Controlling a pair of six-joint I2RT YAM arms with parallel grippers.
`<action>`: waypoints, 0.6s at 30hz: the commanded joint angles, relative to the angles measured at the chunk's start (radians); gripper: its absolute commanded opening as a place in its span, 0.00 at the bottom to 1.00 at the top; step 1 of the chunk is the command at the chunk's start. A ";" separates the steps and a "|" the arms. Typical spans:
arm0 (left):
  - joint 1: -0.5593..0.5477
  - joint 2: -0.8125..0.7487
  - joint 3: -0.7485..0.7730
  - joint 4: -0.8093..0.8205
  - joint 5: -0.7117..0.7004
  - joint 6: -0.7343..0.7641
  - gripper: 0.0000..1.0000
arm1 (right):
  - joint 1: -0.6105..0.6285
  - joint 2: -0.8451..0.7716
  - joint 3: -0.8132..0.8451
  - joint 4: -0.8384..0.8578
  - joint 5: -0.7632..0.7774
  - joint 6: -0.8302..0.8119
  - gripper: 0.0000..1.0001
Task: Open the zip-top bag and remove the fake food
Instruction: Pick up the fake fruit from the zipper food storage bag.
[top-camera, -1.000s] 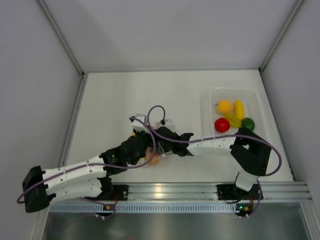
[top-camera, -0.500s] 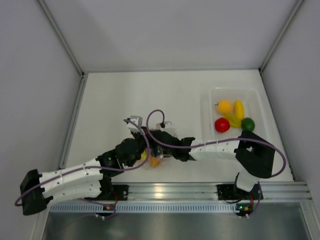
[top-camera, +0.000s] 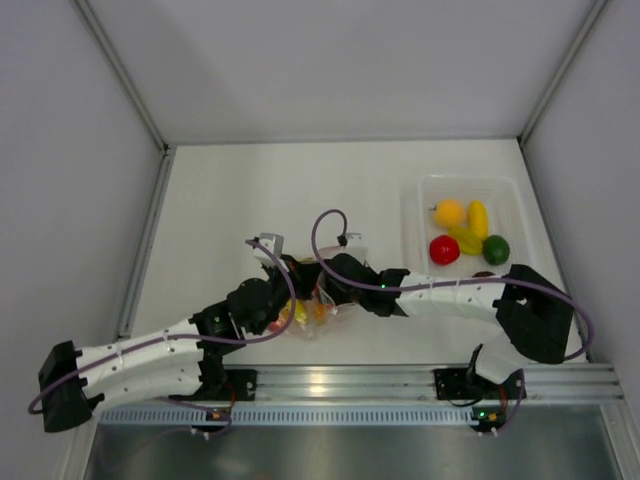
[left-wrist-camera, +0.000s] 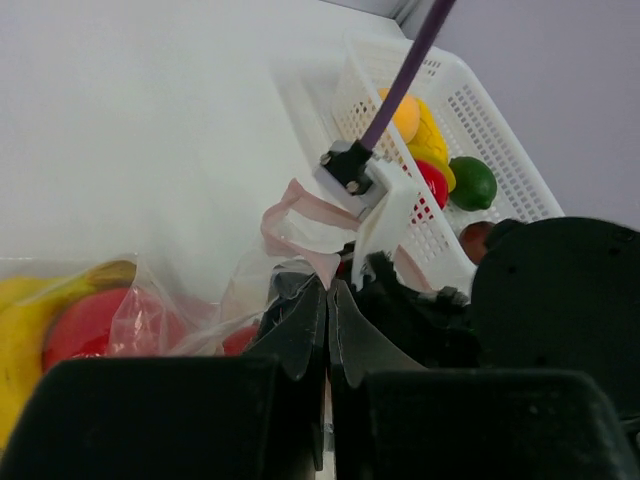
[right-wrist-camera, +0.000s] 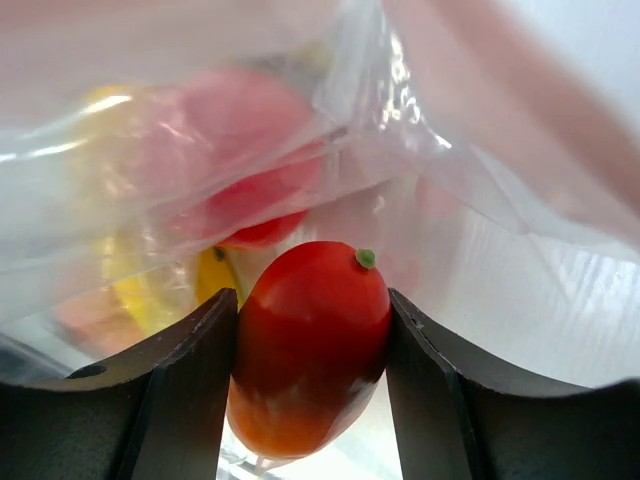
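Note:
The zip-top bag (top-camera: 308, 318) lies between the two grippers near the table's front, with yellow, red and orange fake food inside. My left gripper (left-wrist-camera: 328, 290) is shut on the bag's pink zip strip (left-wrist-camera: 290, 205). A banana (left-wrist-camera: 20, 330) and a red fruit (left-wrist-camera: 85, 322) show through the plastic. My right gripper (right-wrist-camera: 312, 335) is inside the bag's mouth, shut on a glossy red fruit (right-wrist-camera: 310, 345) with a small green stem dot. In the top view the left gripper (top-camera: 288, 298) and right gripper (top-camera: 318, 293) almost meet over the bag.
A tray (top-camera: 418, 200) at the right holds an orange (top-camera: 449, 212), a banana (top-camera: 478, 218), a red fruit (top-camera: 444, 249) and a lime (top-camera: 496, 249). It also shows in the left wrist view (left-wrist-camera: 470, 120). Grey walls enclose the table on three sides.
The right gripper reached left into the bag, then drew back slightly to the right. The bag's fruits now show more between the grippers. The left gripper has barely moved.

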 joint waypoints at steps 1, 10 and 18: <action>0.001 0.009 -0.003 0.067 0.001 -0.007 0.00 | -0.017 -0.097 0.010 -0.024 0.051 -0.036 0.18; 0.001 0.057 0.048 0.067 0.018 0.010 0.00 | -0.029 -0.161 0.081 -0.070 0.056 -0.123 0.17; 0.001 0.063 0.088 0.028 -0.049 0.008 0.00 | -0.022 -0.184 0.154 -0.138 0.089 -0.215 0.16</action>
